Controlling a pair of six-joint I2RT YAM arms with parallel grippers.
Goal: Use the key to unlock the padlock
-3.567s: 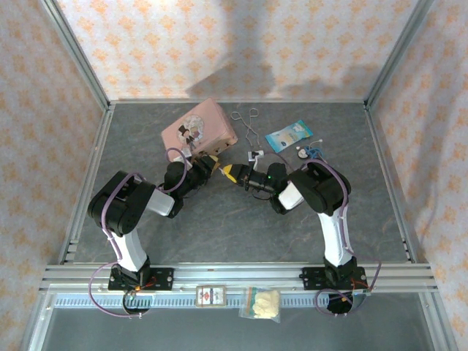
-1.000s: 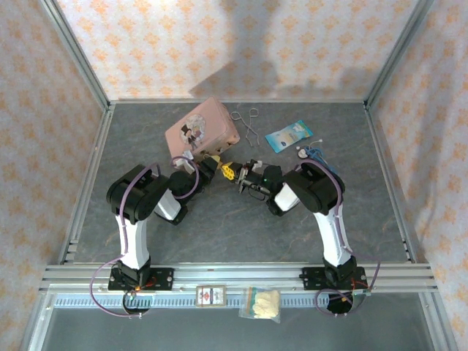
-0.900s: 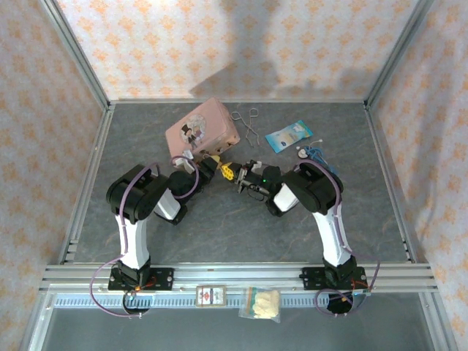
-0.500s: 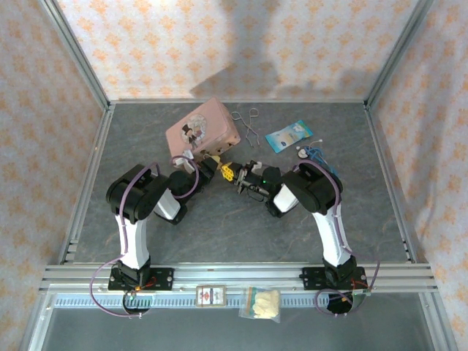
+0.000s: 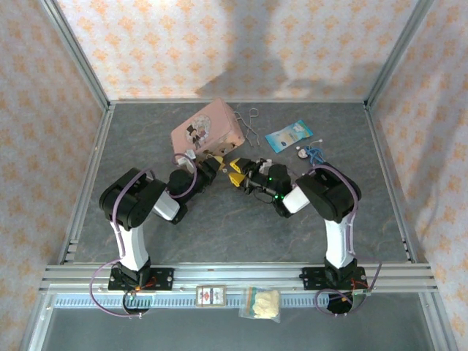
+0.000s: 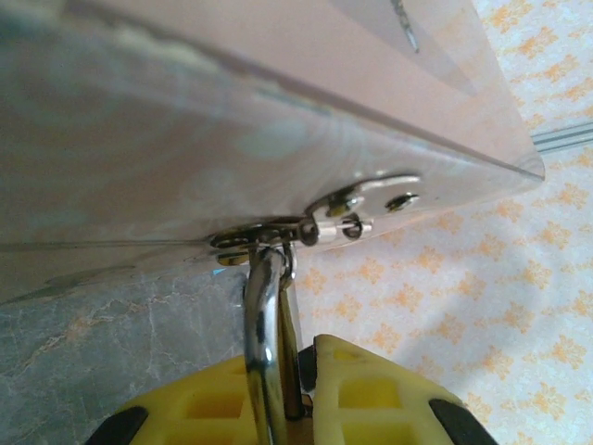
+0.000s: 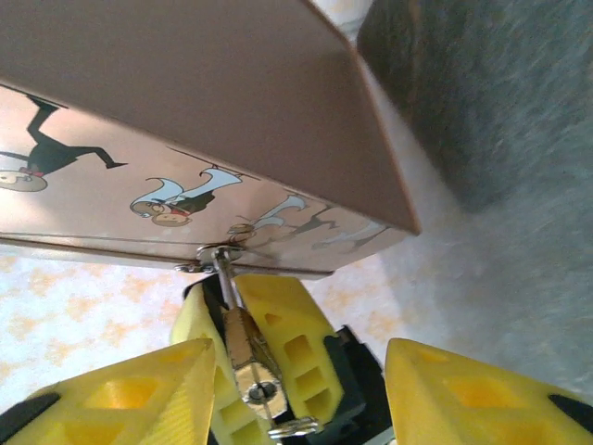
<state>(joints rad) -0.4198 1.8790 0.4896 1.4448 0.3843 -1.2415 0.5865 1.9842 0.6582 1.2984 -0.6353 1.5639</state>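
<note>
Overhead; wrist cameras close on padlock [image 7: 244, 354]

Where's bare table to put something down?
Free: grey tabletop along the near aluminium rail, the strip left of the pink picture tin, and the near-right corner. Crowded: far centre, where left tool and right tool meet at the tin's brass padlock, with thin metal forceps, blue packet and silver disc on blue cord alongside.

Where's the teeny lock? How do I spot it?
Find the big pink tin toward the back of the grey table. Hooked through the clasp on its edge is the padlock, pinched in the left pincer. It is tiny and brass-coloured with a thin silver shackle, not round like the silver disc on the blue cord.
</note>
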